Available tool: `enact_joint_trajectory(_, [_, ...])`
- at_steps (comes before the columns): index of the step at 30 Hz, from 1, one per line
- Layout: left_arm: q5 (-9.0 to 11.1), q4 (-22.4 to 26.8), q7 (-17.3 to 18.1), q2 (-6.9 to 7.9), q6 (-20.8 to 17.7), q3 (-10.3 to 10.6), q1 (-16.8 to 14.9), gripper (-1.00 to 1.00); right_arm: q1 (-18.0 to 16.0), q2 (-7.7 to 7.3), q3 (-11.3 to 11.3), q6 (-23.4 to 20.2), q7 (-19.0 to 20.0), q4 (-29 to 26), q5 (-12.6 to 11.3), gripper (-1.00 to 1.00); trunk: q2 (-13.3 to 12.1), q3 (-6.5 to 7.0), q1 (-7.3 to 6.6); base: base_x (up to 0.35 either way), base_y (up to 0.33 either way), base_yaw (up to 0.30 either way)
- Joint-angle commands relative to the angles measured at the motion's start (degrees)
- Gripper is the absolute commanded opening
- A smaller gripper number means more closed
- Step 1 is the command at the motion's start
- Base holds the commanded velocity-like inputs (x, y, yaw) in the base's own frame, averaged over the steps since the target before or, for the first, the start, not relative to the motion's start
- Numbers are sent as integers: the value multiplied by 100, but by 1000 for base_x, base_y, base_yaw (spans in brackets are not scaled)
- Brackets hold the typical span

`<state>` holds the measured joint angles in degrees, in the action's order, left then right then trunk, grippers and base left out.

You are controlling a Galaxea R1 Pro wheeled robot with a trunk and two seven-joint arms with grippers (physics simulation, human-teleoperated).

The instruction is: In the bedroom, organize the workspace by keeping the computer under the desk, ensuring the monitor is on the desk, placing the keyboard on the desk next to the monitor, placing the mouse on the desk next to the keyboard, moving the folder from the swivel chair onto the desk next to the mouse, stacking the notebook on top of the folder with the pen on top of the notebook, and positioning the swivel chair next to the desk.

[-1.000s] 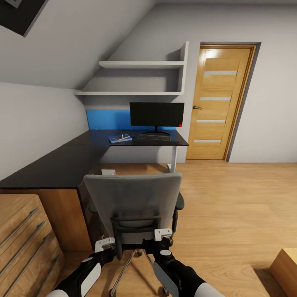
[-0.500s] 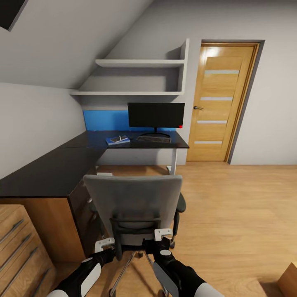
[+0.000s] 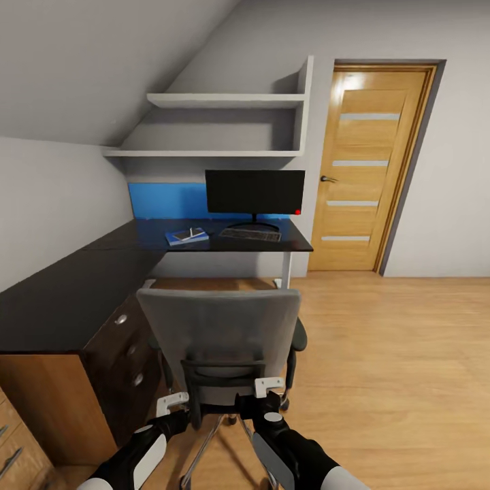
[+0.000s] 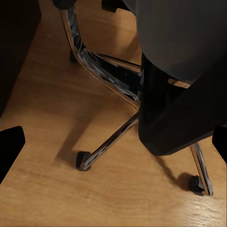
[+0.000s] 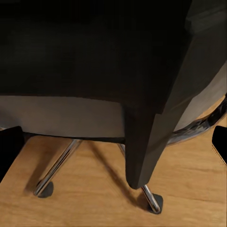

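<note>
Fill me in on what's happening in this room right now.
The robot is behind the swivel chair, with its left end effector and right end effector at the lower back of the chair, facing the desk. Whether either one grips the chair cannot be told. On the desk stand the monitor, the keyboard in front of it, and the blue folder with something pale on top, beside the keyboard.

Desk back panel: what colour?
Bright blue; the back panel shows best in the head view, behind the monitor.
</note>
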<state>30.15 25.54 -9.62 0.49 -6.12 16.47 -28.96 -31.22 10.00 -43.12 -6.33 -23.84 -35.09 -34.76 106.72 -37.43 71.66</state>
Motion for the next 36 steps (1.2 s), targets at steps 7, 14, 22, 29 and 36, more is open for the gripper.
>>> enact_joint_trajectory(7, [26, 21, -31, 4, -22, 32, -4, 100, -7, 0, -14, -26, -42, -7, 4, 100, 2, -5, 3, 333, -87, 0])
enact_joint_trajectory(14, [26, 21, -31, 4, -21, 32, -5, 100, -7, 0, -17, -26, -42, -7, 4, 100, 2, -5, 3, 334, -76, 0])
enact_joint_trajectory(22, [26, 21, -31, 4, -21, 32, -3, 100, -7, 0, -16, -26, -42, -7, 4, 100, 2, -5, 3, 336, -15, 47])
enact_joint_trajectory(29, [26, 21, -32, 4, -21, 32, 0, 100, -7, 0, -9, -20, -42, -13, 4, 100, 2, -5, 3, 336, -1, 41])
enact_joint_trajectory(36, [26, 21, -31, 4, -21, 32, -4, 100, -5, 0, -7, -17, -54, -40, 4, 100, 2, -5, 3, 336, 0, 4])
